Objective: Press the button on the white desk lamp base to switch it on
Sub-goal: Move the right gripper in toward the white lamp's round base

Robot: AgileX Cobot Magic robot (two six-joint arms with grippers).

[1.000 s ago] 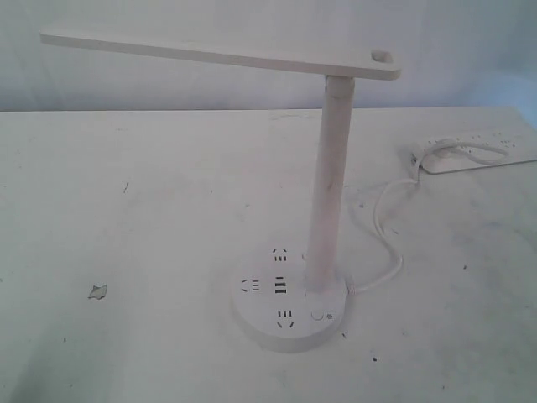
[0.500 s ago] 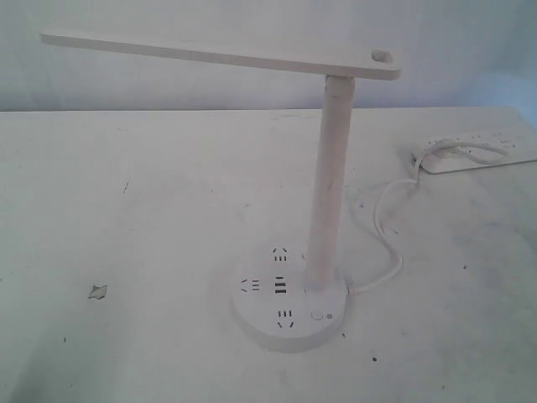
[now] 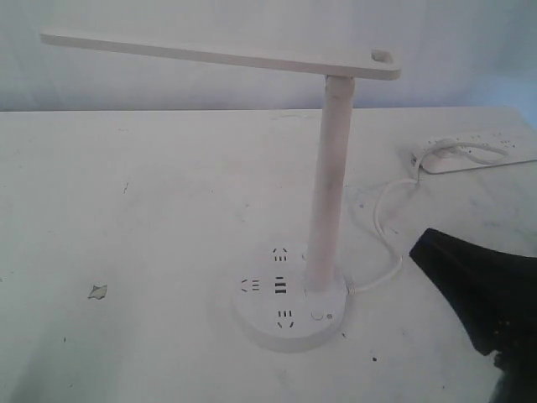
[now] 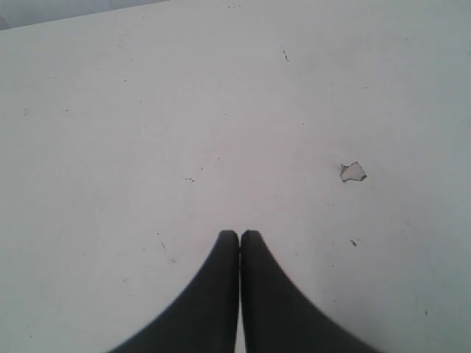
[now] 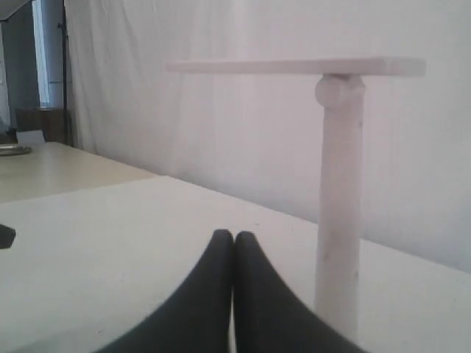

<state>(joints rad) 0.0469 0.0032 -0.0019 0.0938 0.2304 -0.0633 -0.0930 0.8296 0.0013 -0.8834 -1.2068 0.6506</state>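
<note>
Worrying I'll clip the pole (image 3: 329,185): clenched right hand (image 3: 426,242) sits right of the base (image 3: 289,334), tiny button (image 3: 317,316) hugs that pole.

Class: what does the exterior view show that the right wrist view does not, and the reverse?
Only the exterior view: the white desk lamp base, the button, the cord and the power strip. Only the right wrist view: a beige tabletop in the background. Both: the lamp pole, the flat lamp head and the right gripper.
</note>
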